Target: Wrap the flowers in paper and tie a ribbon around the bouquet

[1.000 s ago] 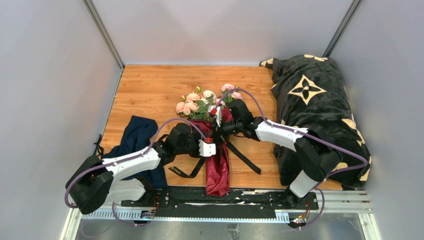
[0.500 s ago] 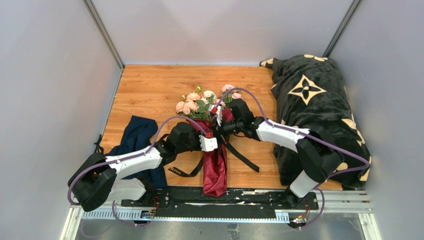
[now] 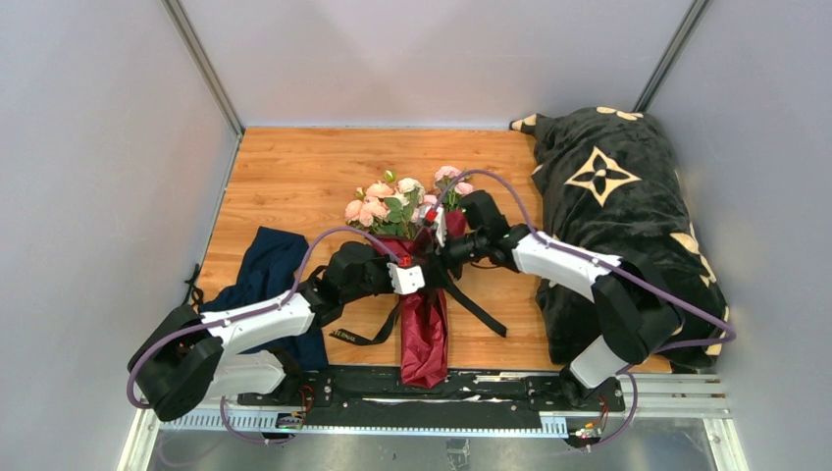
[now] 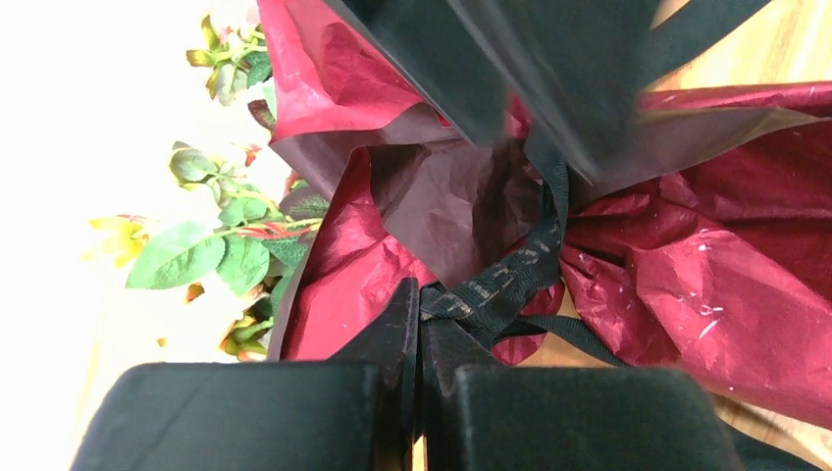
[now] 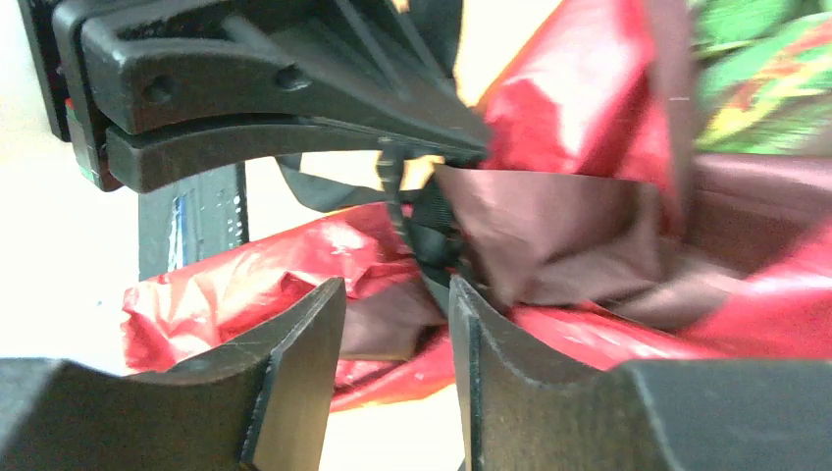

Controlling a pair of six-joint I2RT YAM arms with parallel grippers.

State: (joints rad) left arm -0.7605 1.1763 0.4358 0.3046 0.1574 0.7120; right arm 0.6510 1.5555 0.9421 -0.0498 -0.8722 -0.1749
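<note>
Overhead overview — wrist close-ups, same bouquet (image 3: 424, 324)

paper (image 3: 424, 339): dark red, shiny
flowers (image 3: 373, 208): pale pink, green leaves
ribbon (image 3: 478, 308): black
blanket (image 3: 628, 226): black, dotted with cream flowers
cloth (image 3: 263, 263): navy blue

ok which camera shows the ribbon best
Left wrist: the ribbon loops round the paper neck, its end pinched in the left fingers. Top external shows only trailing tails; right wrist a blurred dark strip.

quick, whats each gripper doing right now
left gripper: closed on the ribbon
right gripper: open, holding nothing
</note>
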